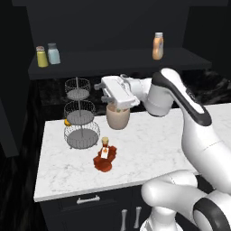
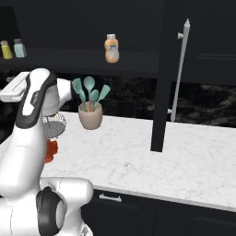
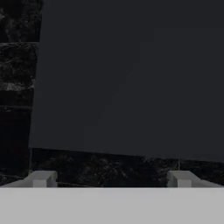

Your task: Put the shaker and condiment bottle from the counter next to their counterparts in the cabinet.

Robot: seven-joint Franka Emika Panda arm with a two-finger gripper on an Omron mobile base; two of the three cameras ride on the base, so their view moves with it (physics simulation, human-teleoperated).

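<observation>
Nearest to the base, the counter (image 1: 149, 153) is a white marble-look slab above dark drawer fronts with silver handles (image 1: 88, 199). On its left part the condiment bottle (image 1: 104, 158) stands upright, dark red, with its yellowish cap pointing up and its white label facing the front. Just behind it, to the left, stands a three-level wire basket stand (image 1: 80, 115); a small orange thing sits beside its lower level, too small to tell what it is. To the right of the stand is a beige utensil holder (image 2: 90, 116) with teal spatulas and spoons in it.

Above the holder the gripper (image 3: 111, 179) hangs in the air, well apart from the bottle. In the hand view its two fingers (image 3: 40, 178) stand far from each other with nothing between them, so they are released, and they point at a dark panel and the black stone wall.

Farthest away is the cabinet (image 1: 122, 61), a black wall unit with one long shelf. At the left end of the shelf the shaker (image 1: 53, 53), pale teal-blue with a grey cap, stands upright just beside the yellow shaker (image 1: 42, 57). The slim orange bottle (image 1: 157, 46) stands alone further right on the same shelf. In the right base view an open black cabinet door (image 2: 173, 69) with a long silver handle hangs over the counter.
</observation>
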